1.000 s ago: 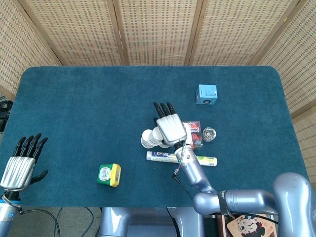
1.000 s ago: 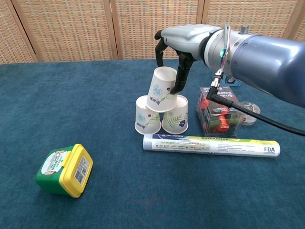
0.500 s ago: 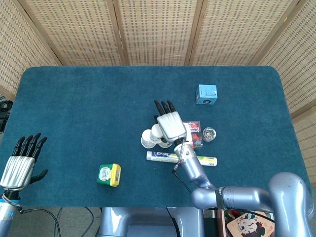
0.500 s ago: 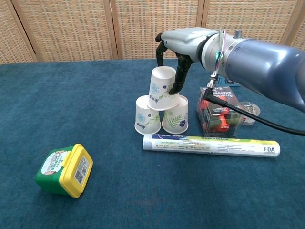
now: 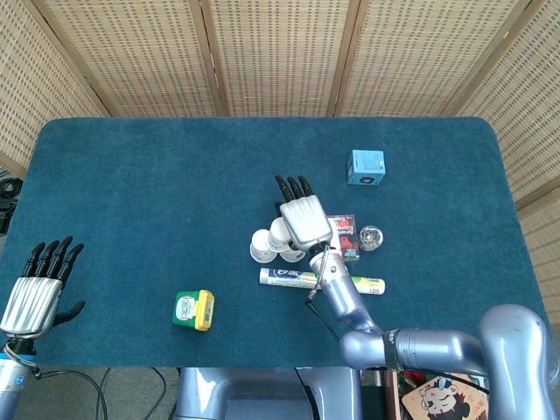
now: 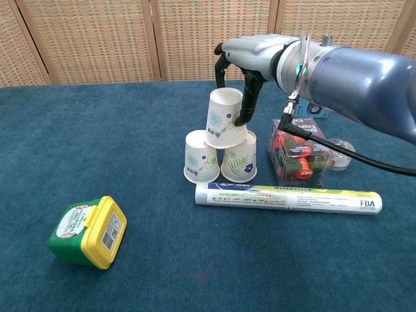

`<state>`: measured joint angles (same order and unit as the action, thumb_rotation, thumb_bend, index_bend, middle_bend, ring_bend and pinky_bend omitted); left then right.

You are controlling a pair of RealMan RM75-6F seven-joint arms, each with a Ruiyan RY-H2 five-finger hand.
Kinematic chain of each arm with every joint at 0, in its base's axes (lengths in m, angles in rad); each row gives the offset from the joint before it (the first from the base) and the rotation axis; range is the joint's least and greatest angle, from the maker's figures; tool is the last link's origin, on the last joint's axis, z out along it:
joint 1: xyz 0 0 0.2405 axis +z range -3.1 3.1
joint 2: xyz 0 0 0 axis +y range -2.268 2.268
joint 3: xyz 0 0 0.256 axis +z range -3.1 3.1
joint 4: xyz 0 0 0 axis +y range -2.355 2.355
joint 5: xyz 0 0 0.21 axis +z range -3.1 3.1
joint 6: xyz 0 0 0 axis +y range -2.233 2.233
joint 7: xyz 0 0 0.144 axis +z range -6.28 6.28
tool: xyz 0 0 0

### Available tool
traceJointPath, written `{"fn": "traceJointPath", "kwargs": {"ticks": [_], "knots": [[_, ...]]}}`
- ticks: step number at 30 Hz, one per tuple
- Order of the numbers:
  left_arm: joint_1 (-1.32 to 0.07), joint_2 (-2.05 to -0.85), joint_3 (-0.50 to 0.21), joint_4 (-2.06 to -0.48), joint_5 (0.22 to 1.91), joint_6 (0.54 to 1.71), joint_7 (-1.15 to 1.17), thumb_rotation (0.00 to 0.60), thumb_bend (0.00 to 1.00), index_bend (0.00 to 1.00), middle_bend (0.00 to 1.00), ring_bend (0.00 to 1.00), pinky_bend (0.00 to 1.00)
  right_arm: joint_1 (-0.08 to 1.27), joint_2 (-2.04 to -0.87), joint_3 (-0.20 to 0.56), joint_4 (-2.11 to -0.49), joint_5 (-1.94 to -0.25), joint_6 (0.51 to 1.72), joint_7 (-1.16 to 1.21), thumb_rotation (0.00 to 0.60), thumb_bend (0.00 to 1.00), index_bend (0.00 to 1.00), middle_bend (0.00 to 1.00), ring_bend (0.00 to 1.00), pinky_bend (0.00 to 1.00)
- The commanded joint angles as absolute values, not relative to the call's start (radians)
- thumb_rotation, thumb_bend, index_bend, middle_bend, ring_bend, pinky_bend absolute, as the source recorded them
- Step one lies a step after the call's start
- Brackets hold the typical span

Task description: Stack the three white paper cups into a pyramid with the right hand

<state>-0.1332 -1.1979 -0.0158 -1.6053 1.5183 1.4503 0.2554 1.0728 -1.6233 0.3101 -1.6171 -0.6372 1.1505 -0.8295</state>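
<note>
Two white paper cups with leaf prints stand upside down side by side on the blue cloth, the left cup and the right cup. A third cup sits upside down across their bases, leaning slightly left. My right hand reaches over it from above and holds it, with the thumb on its right side and the other fingers behind it. In the head view the right hand hides only a small part of the cups. My left hand hangs open at the table's near left corner.
A long white tube box lies just in front of the cups. A clear case with red contents stands close to their right, with a small round clear lid beyond it. A green and yellow tub sits front left and a blue cube far right.
The top cup has shifted slightly right and sits straighter on the two lower cups. The right hand moved with it. The left hand has stayed put.
</note>
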Motion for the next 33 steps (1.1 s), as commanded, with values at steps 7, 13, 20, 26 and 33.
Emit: {"fn": "traceJointPath", "kwargs": {"ticks": [7,13,20,26,33], "knots": [[-0.129,-1.195,-0.015,-1.606,1.524,1.460,0.252,0.600,0.22,0.00,0.00,0.00,0.00,1.081,-1.584,0.311,-1.667,-0.616,1.165,-0.865,0.600,0.16,0.15,0.00,0.00,0.00],[-0.126,-1.191,-0.015,-1.606,1.524,1.464,0.244,0.600,0.22,0.00,0.00,0.00,0.00,1.073,-1.518,0.306,-1.719,-0.605,1.223,-0.925,0.600,0.16,0.15,0.00,0.00,0.00],[-0.123,-1.186,-0.017,-1.609,1.523,1.470,0.233,0.600,0.22,0.00,0.00,0.00,0.00,1.028,-1.358,0.304,-1.825,-0.587,1.298,-0.981,0.600,0.16,0.15,0.00,0.00,0.00],[-0.122,-1.184,-0.013,-1.618,1.538,1.476,0.236,0.600,0.22,0.00,0.00,0.00,0.00,0.882,-1.165,0.247,-1.963,-0.711,1.362,-0.862,0.600,0.16,0.15,0.00,0.00,0.00],[-0.116,-1.191,-0.014,-1.619,1.550,1.495,0.241,0.600,0.22,0.00,0.00,0.00,0.00,0.676,-1.103,0.096,-1.993,-1.017,1.416,-0.594,0.600,0.16,0.15,0.00,0.00,0.00]]}}
